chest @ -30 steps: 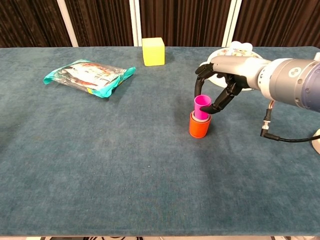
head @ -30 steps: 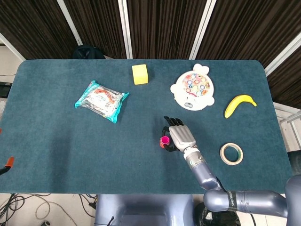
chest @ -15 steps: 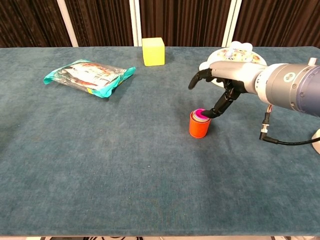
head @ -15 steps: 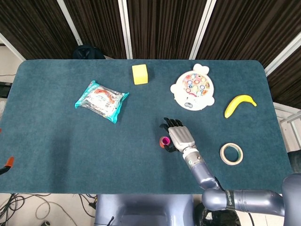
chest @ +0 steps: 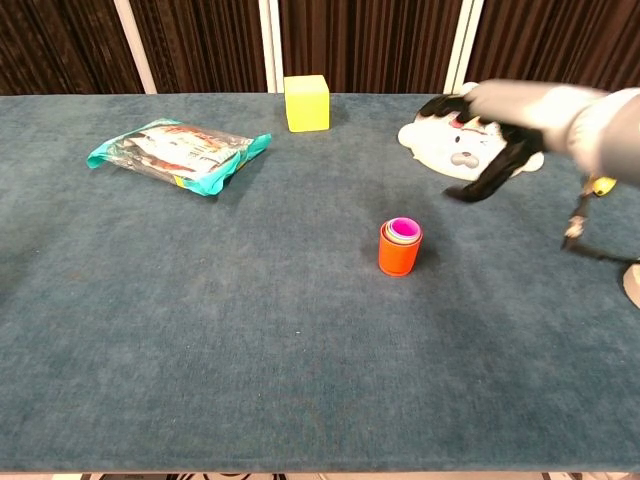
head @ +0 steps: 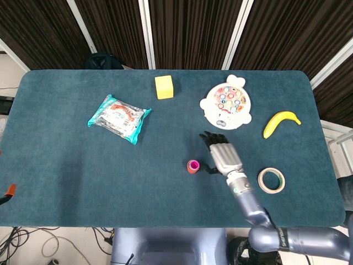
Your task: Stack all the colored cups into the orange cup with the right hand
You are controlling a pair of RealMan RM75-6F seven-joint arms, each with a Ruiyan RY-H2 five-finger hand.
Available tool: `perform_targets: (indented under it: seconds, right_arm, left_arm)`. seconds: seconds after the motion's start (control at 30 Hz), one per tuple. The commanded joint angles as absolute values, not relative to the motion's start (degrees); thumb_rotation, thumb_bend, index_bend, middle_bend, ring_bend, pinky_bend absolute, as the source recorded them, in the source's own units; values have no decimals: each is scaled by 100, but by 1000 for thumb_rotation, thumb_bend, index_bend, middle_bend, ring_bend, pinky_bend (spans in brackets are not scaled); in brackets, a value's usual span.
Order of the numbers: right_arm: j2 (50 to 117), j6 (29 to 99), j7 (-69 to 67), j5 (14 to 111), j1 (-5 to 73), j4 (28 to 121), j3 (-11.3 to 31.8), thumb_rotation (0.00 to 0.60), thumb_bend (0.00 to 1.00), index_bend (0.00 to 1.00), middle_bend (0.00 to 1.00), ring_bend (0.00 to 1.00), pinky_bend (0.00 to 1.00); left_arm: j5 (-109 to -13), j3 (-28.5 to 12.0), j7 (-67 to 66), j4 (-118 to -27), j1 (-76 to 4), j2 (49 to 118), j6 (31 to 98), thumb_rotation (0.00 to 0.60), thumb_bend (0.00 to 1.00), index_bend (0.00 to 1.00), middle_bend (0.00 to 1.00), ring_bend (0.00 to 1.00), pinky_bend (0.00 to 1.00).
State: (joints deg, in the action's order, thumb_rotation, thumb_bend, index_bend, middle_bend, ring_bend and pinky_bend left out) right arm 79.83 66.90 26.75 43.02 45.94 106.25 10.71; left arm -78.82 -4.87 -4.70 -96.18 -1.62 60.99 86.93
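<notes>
Teal felt covers the large rectangular table (head: 66, 176), on which everything is laid out. A silver robot arm (head: 251, 201) is seen rising from the near edge on the right side, ending in the right hand (head: 223, 156), grey-backed with black fingers. The hand is held above the cloth with its fingers apart and nothing in them; in the chest view it is blurred, so finer detail of the fingers cannot be told. The left hand is just seen at the left edge of the head view.

A crinkled teal and white plastic snack packet (head: 119, 118) lies on the left half of the table. A white round toy board with coloured buttons (head: 226, 102) is placed toward the far right, with a yellow banana (head: 280, 122) just beside it to the right. A yellow foam cube (head: 164, 87) sits near the far edge, and a beige roll of tape (head: 271, 180) lies flat near the right hand's wrist.

An orange plastic cup (chest: 399, 251) stands upright near the table's middle, apart from the hand, with a pink cup (chest: 405, 229) nested inside it so that only the rim shows.
</notes>
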Motion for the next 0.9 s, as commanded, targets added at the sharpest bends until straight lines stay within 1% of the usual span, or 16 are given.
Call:
perform_targets:
  seconds: [0.03, 0.2, 0.23, 0.33, 0.43, 0.57, 0.67, 0.9]
  right_arm:
    - [7469, 7650, 2157, 5452, 3837, 10719, 730, 600, 420, 74, 5, 64, 49]
    - [7216, 8771, 1709, 6715, 3044, 10370, 285, 600, 419, 74, 6, 63, 49]
    - [7185, 9102, 1715, 7000, 2819, 10224, 132, 600, 419, 74, 6, 63, 49]
    - [7163, 9511, 1629, 7427, 2433, 9955, -144, 600, 420, 74, 6, 63, 49]
    - [7143, 9701, 1510, 7704, 2145, 9730, -351, 600, 419, 74, 6, 63, 45]
    - [7309, 9894, 1436, 8044, 1810, 9284, -561, 600, 420, 73, 6, 62, 38]
    - [7427, 9881, 1387, 8166, 1618, 9041, -694, 600, 420, 74, 5, 57, 36]
    - [7426, 9775, 1358, 8312, 1349, 8900, -770, 600, 419, 74, 6, 57, 36]
  left_arm:
    - [-7883, -489, -480, -9625, -158, 6098, 8706, 600, 270, 27, 25, 0, 0]
    - [-7871, -488, -508, -9638, -151, 6097, 8713, 600, 271, 27, 25, 0, 0]
    - [-7872, -487, -517, -9639, -150, 6098, 8716, 600, 271, 27, 25, 0, 0]
    - [-7873, -495, -526, -9648, -149, 6101, 8732, 600, 271, 27, 25, 0, 0]
    - [-7869, -499, -525, -9653, -145, 6099, 8743, 600, 270, 27, 24, 0, 0]
    - [-7871, -507, -515, -9658, -146, 6091, 8748, 600, 271, 27, 24, 0, 0]
    - [-7864, -509, -493, -9654, -142, 6088, 8747, 600, 270, 27, 24, 0, 0]
    - [-7861, -515, -457, -9636, -151, 6088, 8729, 600, 271, 27, 24, 0, 0]
